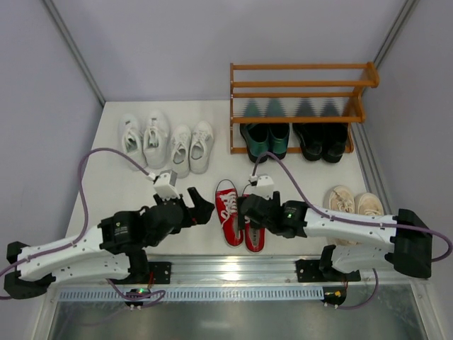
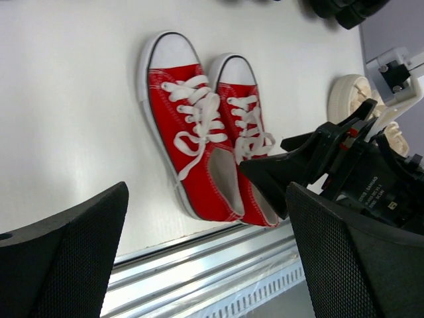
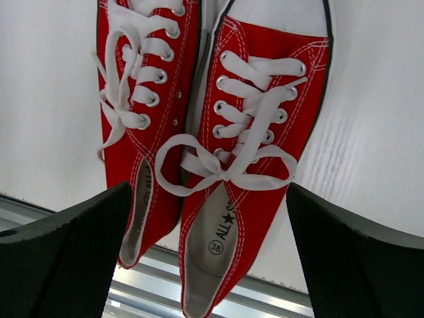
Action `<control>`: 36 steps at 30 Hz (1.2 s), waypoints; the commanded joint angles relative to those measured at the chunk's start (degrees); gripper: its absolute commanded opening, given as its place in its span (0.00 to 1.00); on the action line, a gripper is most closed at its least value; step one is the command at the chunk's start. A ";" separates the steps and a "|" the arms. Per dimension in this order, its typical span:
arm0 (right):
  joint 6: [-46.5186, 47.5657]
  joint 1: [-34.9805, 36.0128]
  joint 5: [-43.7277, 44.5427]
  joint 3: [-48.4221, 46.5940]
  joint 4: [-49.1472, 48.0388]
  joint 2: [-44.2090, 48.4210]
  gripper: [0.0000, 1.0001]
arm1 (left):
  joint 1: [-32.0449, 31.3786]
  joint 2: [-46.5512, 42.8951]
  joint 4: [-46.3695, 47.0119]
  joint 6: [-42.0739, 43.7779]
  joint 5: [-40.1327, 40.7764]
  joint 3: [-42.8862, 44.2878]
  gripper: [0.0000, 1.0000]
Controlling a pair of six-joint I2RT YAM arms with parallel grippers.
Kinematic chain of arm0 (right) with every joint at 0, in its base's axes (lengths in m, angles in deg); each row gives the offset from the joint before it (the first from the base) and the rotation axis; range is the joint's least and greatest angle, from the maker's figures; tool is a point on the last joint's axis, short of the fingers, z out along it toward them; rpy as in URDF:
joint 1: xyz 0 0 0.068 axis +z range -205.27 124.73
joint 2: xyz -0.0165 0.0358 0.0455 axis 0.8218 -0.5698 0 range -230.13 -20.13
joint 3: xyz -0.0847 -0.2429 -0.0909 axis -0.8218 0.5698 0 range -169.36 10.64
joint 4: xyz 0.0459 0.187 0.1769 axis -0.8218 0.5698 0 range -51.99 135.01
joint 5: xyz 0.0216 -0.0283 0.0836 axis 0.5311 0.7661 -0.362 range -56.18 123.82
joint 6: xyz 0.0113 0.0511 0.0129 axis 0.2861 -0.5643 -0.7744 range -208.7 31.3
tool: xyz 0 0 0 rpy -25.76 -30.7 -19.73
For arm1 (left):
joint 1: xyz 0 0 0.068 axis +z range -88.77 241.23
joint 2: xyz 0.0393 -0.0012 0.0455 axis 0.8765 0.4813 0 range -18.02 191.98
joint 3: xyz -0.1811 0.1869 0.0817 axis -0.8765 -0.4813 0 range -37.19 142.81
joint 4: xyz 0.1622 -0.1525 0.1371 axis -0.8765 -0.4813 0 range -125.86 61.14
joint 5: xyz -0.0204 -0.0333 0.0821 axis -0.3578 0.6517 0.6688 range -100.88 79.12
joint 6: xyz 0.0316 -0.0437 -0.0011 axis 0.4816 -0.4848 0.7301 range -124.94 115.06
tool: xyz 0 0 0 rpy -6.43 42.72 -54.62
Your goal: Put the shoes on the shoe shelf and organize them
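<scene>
Your right gripper (image 1: 245, 206) is hovering wide open and empty right over the red sneakers (image 1: 230, 212), which are lying near the table's (image 1: 120, 188) front edge, and your left gripper (image 1: 202, 206) is gaping empty just beside them. The shelf (image 1: 301, 83) is holding green loafers (image 1: 264, 136) and black loafers (image 1: 322, 140) on its bottom tier.

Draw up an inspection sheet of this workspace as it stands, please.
Surface: white tabletop, no spills seen.
Job's things: orange-brown wooden slatted shelf, upper tiers unfilled; dark green loafers and glossy black loafers at its lowest level; two white lace-up sneaker pairs, red canvas sneakers with white laces and cream shoes on the tabletop.
Clutter: nothing seen.
Grippers: left tool open beside the red sneakers; right tool open above them.
Cables: purple cables, looping loose, unsnagged.
Surroundings: pale grey walls; metal rail at the near edge.
</scene>
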 commanded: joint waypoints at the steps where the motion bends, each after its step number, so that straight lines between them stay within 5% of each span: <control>1: -5.13 2.09 1.63 -3.58 -5.33 -2.99 0.98 | 0.07 -3.55 -10.01 -3.13 5.12 -1.57 1.00; 9: -13.48 6.40 2.94 -5.08 -4.90 -6.34 1.00 | -0.02 -13.57 -17.76 -6.30 7.05 -4.73 1.00; 15: -21.47 7.28 2.06 -5.25 -2.53 -11.35 0.92 | -0.02 -18.23 -22.94 -8.15 8.28 -4.38 1.00; 23: -23.25 7.28 6.37 -6.49 1.79 -13.38 0.90 | -0.02 -21.66 -26.20 -9.20 8.37 -4.38 1.00; 27: -22.63 7.11 7.69 -6.31 0.65 -13.90 0.77 | -0.02 -22.37 -26.82 -9.46 8.02 -4.29 1.00; 32: -21.40 6.40 7.08 -6.66 -0.67 -17.06 0.41 | -0.02 -23.68 -28.66 -10.34 7.76 -3.85 1.00; 36: -20.35 6.23 5.24 -7.89 -0.94 -20.05 0.36 | -0.02 -25.18 -30.33 -10.96 7.76 -3.50 1.00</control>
